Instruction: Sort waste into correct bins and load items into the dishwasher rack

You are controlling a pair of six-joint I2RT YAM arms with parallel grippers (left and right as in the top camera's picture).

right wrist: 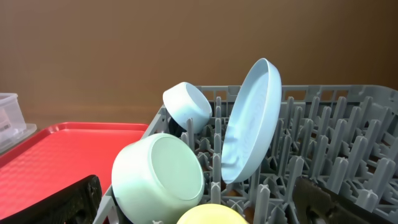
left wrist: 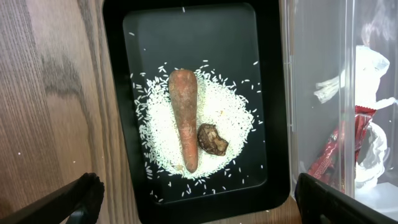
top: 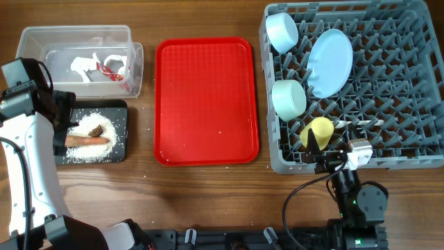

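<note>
The black tray (top: pixel 119 111) holds rice grains (left wrist: pixel 225 106), the carrot stick (left wrist: pixel 185 112) and the brown lump (left wrist: pixel 212 138). The clear tub (top: pixel 41 38) holds white scraps (left wrist: pixel 367 68) and the red wrapper (left wrist: pixel 329 149). My left gripper (left wrist: pixel 205 211) is open and empty over the black tray's left end. The grey rack (top: pixel 416 163) holds the light blue bowl (top: pixel 281 31), light blue plate (top: pixel 329 62), mint bowl (top: pixel 289 98), yellow cup (top: pixel 318 132) and white spoon (top: pixel 364 123). My right gripper (right wrist: pixel 205 208) is open and empty at the rack's front edge, just in front of the yellow cup.
The large red tray (top: pixel 206 97) lies between the bins and the rack, with nothing on it but a few specks. A few rice grains lie on the wood near the black tray. The right arm's base and cables sit at the table's front edge.
</note>
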